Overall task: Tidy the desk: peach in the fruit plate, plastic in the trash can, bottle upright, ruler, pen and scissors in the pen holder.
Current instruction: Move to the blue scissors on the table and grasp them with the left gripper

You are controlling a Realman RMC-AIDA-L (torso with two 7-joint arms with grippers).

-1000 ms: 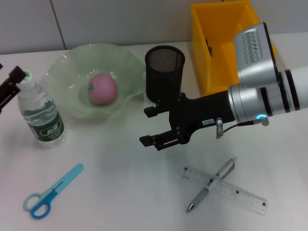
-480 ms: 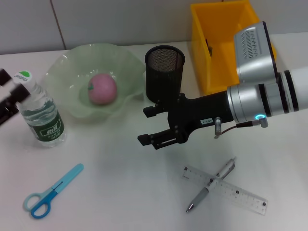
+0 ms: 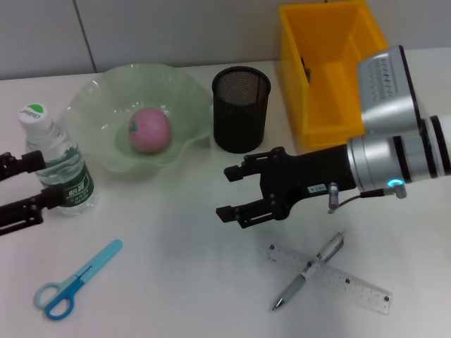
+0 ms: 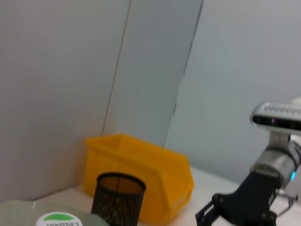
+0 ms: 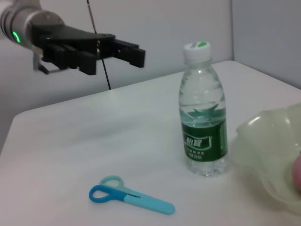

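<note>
The clear bottle (image 3: 58,169) with a green label stands upright at the left, also seen as bottle (image 5: 203,113). My left gripper (image 3: 46,182) is open near the height of its cap, at the table's left edge. The pink peach (image 3: 149,130) lies in the green fruit plate (image 3: 91,91). My right gripper (image 3: 229,191) hangs open in front of the black mesh pen holder (image 3: 242,109). A pen (image 3: 310,271) lies across the clear ruler (image 3: 356,287) at front right. Blue scissors (image 3: 74,282) lie at front left. No plastic waste is in view.
A yellow bin (image 3: 324,70) stands at the back right beside the pen holder. The right wrist view shows the scissors (image 5: 131,200), the plate's edge (image 5: 273,155) and the left gripper (image 5: 117,49) farther off. A grey wall runs behind the table.
My left gripper has moved toward the front, still near the height of the bottle's cap. The right gripper has shifted slightly right and toward the front.
</note>
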